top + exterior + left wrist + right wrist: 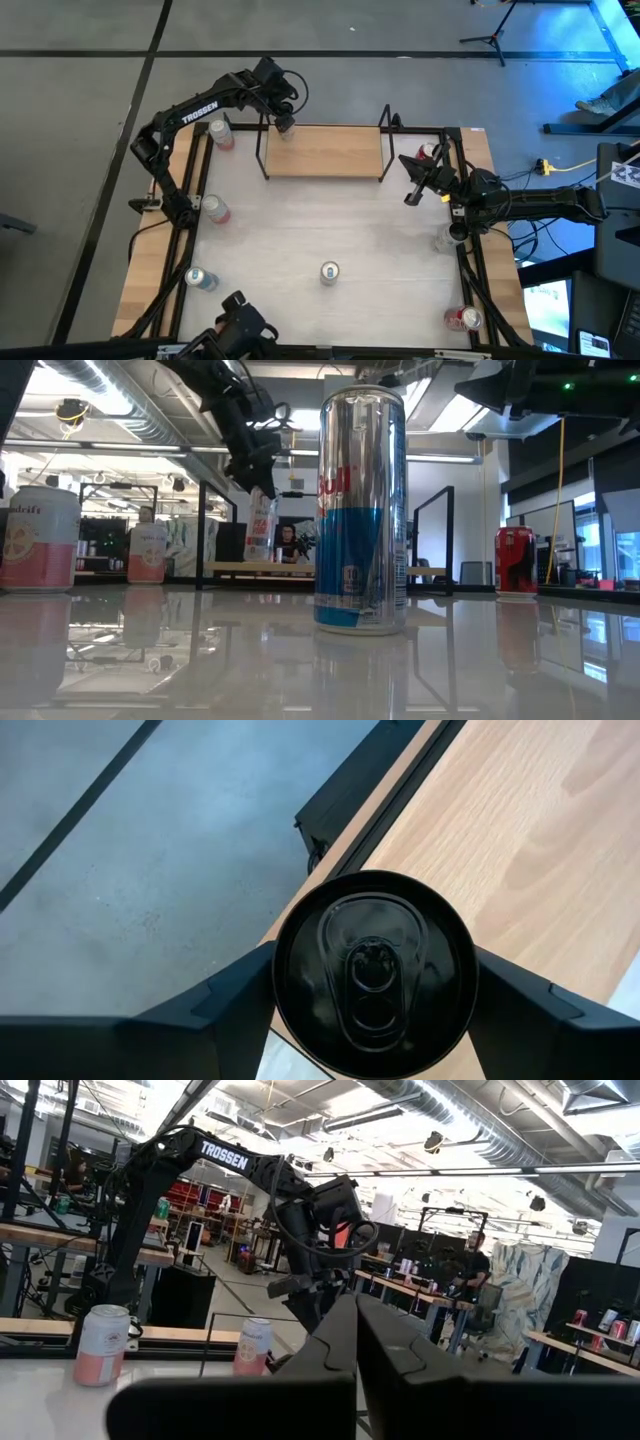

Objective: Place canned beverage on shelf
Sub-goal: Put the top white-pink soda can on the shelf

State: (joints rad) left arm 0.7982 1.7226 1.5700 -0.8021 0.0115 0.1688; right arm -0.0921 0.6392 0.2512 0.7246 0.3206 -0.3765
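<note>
- The left gripper (285, 120) holds a slim white-and-pink beverage can (286, 127) over the left end of the low light-wood shelf on a thin black wire frame (330, 152), near the shelf's far edge.
- In the left wrist view the dark round can top (373, 975) with its pull tab sits squarely between the two dark fingers (235, 1005), which press against its sides; the light wood board (520, 840) lies beneath it.
- In the low view the can (260, 525) hangs upright from the gripper (250, 465) at the board (250, 568); whether its base touches the wood cannot be told.
- The right gripper (412, 193) waits over the table's right side, just beyond the shelf's right end post, with its fingers pressed together and nothing between them.
- A tall silver-and-blue slim can (329, 272) stands alone near the middle of the white tabletop (300, 230).
- Pink-and-white cans (217, 209) stand along the left edge, and a red can (464, 318) stands at the near right corner.
- A person (288, 544) sits in the room behind the table.
</note>
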